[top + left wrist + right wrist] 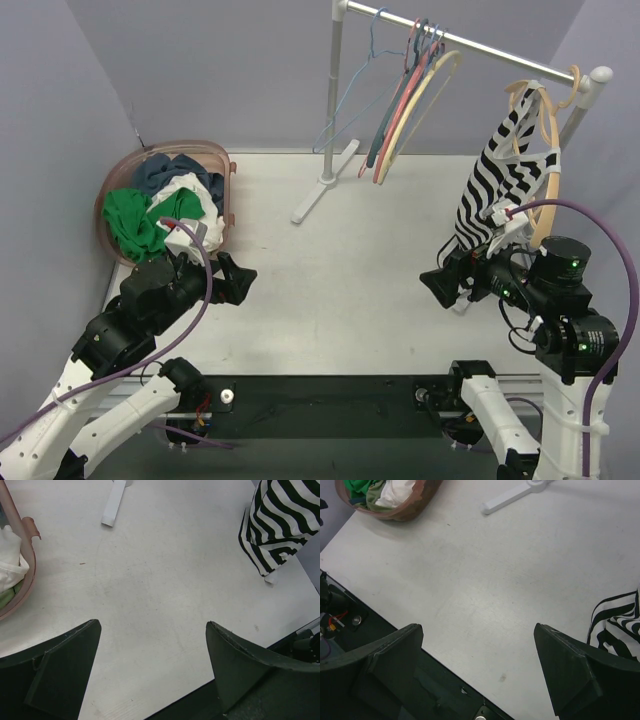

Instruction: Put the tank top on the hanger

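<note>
Left end effector (152,625) gapes; tank top (130,222) crumpled.

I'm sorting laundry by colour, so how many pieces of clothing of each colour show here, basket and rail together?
Green tank top: 1
Dark blue garment: 1
White garment: 1
Black-and-white striped top: 1
Total: 4 showing. Each colour in the basket is counted as one piece; anything buried underneath is hidden.

left gripper (236,278): jaws spread wide, pointing inward. right gripper (441,286): jaws wide apart too, pointing back at it. Both arms held high, grippers well apart.
</note>
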